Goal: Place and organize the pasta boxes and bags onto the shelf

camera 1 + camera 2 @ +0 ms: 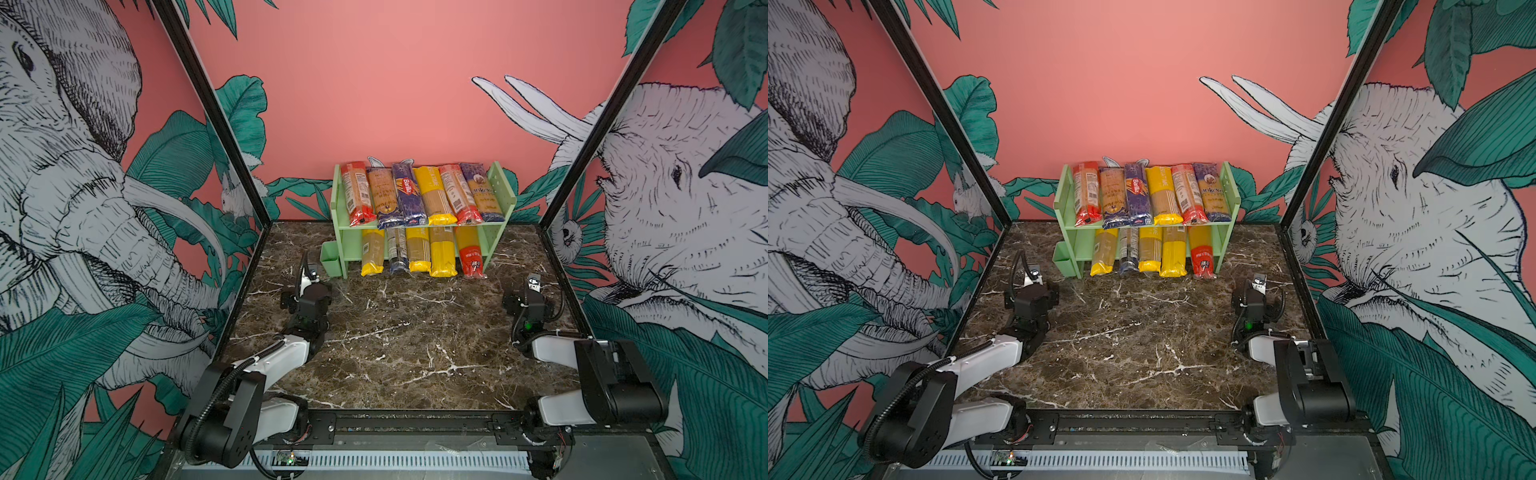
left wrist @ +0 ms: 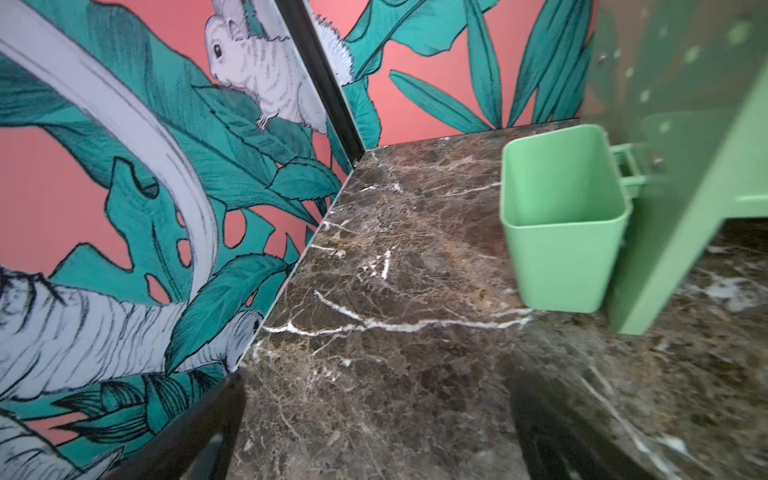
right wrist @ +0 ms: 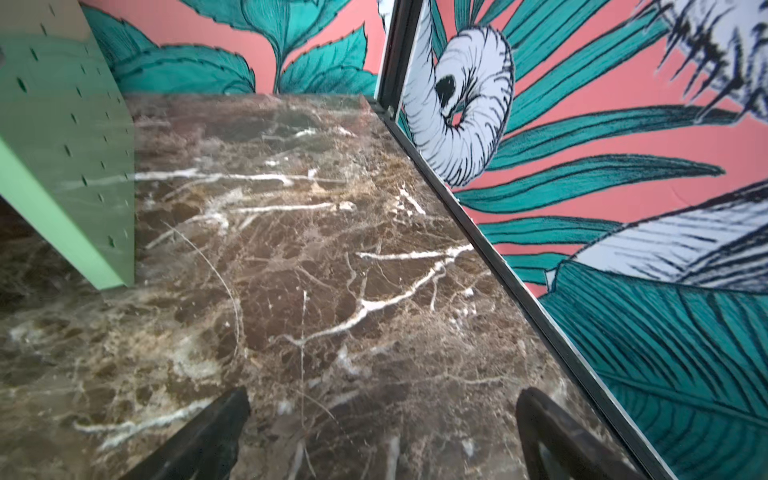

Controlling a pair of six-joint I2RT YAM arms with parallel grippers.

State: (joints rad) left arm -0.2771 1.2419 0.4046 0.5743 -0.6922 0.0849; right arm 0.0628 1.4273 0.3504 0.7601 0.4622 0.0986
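**Pasta packs on the shelf, both arms moving**

Long narrow spaghetti packs [image 1: 430, 195] in red-, yellow- and dark-blue-ended wrappers fill the pale green two-tier shelf [image 1: 503, 191] with peg-holed side panels, which stands at the back of the dark brown marble worktop [image 1: 395, 340]. Six lie side by side on the upper tier, the dark blue Barilla pack [image 1: 409, 193] among them. Five more lie on the lower tier. None is seen loose on the worktop, so the task appears all but complete.

The left fingers [image 2: 195, 436] and right fingers [image 3: 208, 436] are spread wide and grip nothing. Each arm is moving, one to either side of the shelf front.

Hazards, as judged:
- The packs' front ends overhang both tiers unevenly, so a passing arm could catch one and drag it out.
- The upper packs appear to tilt forward and, in slick wrappers, might slide off.
- The small green plastic cup [image 2: 561, 266] hung on the shelf's side panel sits near the left fingers, and a forward move could knock it.
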